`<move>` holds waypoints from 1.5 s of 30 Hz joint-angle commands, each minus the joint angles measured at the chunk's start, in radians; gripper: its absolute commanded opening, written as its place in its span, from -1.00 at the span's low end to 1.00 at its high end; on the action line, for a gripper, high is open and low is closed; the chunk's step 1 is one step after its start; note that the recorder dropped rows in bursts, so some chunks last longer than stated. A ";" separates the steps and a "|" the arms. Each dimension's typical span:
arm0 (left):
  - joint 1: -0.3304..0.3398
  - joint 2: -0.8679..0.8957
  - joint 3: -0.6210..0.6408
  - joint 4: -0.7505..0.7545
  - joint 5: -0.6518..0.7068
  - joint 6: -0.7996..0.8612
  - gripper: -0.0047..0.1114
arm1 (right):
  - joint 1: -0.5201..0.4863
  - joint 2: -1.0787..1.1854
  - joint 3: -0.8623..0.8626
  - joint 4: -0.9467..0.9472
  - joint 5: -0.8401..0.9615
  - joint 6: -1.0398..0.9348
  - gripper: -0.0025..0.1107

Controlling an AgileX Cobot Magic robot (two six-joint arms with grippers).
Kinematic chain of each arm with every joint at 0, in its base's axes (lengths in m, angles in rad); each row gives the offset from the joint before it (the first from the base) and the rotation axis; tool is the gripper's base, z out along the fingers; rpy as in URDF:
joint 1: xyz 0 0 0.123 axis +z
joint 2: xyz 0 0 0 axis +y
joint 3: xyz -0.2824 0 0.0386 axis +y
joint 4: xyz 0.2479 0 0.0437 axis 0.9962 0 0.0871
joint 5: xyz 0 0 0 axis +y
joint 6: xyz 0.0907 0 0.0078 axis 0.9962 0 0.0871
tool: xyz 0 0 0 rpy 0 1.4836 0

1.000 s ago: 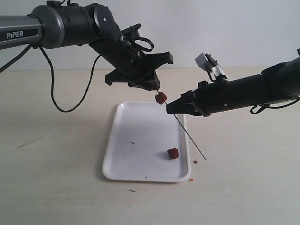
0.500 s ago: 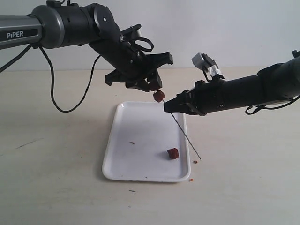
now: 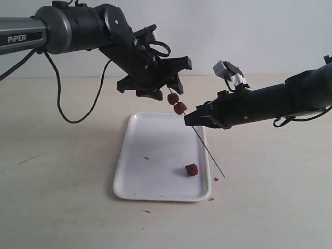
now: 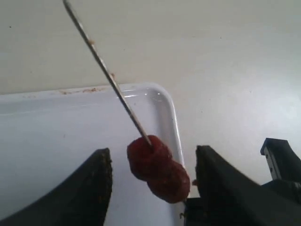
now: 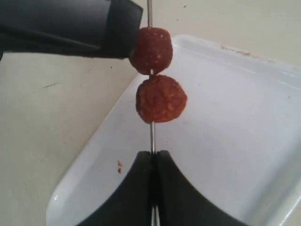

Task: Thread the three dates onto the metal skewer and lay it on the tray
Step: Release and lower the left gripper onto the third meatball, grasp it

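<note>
Left gripper (image 3: 165, 91): hung above the tray's far edge with its jaws released and partly open. One finger (image 4: 89, 188) stood on each side of the threaded dates, and the left wrist view showed a gap on both sides.
Right gripper (image 3: 190, 120): reached in over the tray's far right corner, jaws clenched on the metal skewer, with the rod pinched between its closed fingertips (image 5: 138, 188).
Metal skewer (image 3: 210, 156): was held tilted in the air. Its upper end rose above the tray's far edge between the left fingers. Its lower end slanted down past the tray's right rim; whether the tip touched the table could not be told.
Upper date (image 3: 173, 98): was threaded on the skewer above the tray's far edge.
Lower date (image 3: 179, 108): sat on the skewer just under the upper date, with a short bare stretch of rod between it and the right gripper.
Third date (image 3: 191, 169): lay loose on the tray floor toward the near right corner, apart from the skewer.
Tray (image 3: 120, 179): was white and lay flat on the pale table (image 3: 62, 197).
Crumbs (image 3: 146, 157): one speck lay on the tray floor left of its middle, and others lay on the table just off the tray's right rim and near right corner.
</note>
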State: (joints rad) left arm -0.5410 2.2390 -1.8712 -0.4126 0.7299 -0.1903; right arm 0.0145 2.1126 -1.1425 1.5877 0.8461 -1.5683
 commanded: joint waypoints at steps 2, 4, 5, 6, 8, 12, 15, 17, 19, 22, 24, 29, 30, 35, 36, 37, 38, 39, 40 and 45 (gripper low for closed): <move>-0.006 -0.011 -0.005 0.036 0.001 0.003 0.02 | 0.001 -0.002 -0.003 -0.003 -0.015 0.000 -0.96; -0.006 -0.011 -0.005 0.042 0.017 0.003 0.02 | -0.005 -0.004 -0.004 -0.003 -0.045 0.010 -0.96; -0.006 -0.011 -0.005 0.044 0.030 0.003 0.02 | -0.005 -0.006 -0.004 -0.001 -0.068 0.026 -0.96; -0.006 -0.011 -0.005 0.044 0.045 0.013 0.02 | -0.005 -0.011 -0.008 -0.001 -0.098 0.045 -0.96; -0.006 -0.011 -0.005 0.044 0.078 0.052 0.02 | -0.005 -0.021 -0.019 -0.052 -0.149 0.099 -0.96; -0.006 -0.011 -0.005 0.042 0.169 0.157 0.02 | -0.020 -0.060 -0.046 -0.209 -0.216 0.254 -0.96; -0.012 -0.011 -0.005 0.042 0.228 0.251 0.02 | -0.051 -0.095 -0.060 -0.327 -0.231 0.375 -0.96; -0.022 -0.011 -0.005 0.042 0.246 0.289 0.02 | -0.078 -0.116 -0.061 -0.397 -0.233 0.441 -0.96; -0.039 -0.011 -0.005 0.036 0.247 0.283 0.02 | -0.102 -0.128 -0.061 -0.433 -0.231 0.480 -0.96; -0.074 -0.011 -0.005 0.032 0.240 0.237 0.02 | -0.131 -0.139 -0.061 -0.472 -0.229 0.510 -0.96; -0.107 -0.011 -0.005 0.052 0.240 0.175 0.02 | -0.138 -0.139 -0.061 -0.472 -0.229 0.525 -0.96; -0.198 -0.003 -0.005 0.197 0.240 0.046 0.02 | -0.138 -0.139 -0.061 -0.470 -0.222 0.525 -0.96; -0.217 -0.001 -0.005 0.226 0.240 0.022 0.00 | -0.138 -0.139 -0.061 -0.470 -0.218 0.525 -0.96; -0.295 -0.003 0.040 0.348 0.172 -0.121 -0.11 | -0.138 -0.139 -0.061 -0.470 -0.187 0.523 -0.96; -0.307 -0.003 0.060 0.365 0.155 -0.150 -0.14 | -0.138 -0.139 -0.061 -0.470 -0.183 0.523 -0.96; -0.314 -0.003 0.081 0.376 0.134 -0.179 -0.13 | -0.138 -0.139 -0.061 -0.470 -0.178 0.523 -0.96; -0.317 -0.003 0.099 0.387 0.117 -0.205 -0.12 | -0.138 -0.139 -0.061 -0.470 -0.164 0.523 -0.96; -0.317 -0.003 0.123 0.413 0.109 -0.242 -0.08 | -0.138 -0.139 -0.061 -0.470 -0.156 0.523 -0.96; -0.317 -0.003 0.139 0.413 0.105 -0.270 -0.04 | -0.138 -0.139 -0.061 -0.470 -0.150 0.523 -0.96; -0.320 -0.011 0.204 0.455 0.068 -0.379 0.06 | -0.138 -0.139 -0.061 -0.470 -0.138 0.523 -0.96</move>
State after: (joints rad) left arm -0.8575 2.2390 -1.6884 0.0181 0.8361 -0.5073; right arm -0.1193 1.9847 -1.1996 1.1201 0.6969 -1.0438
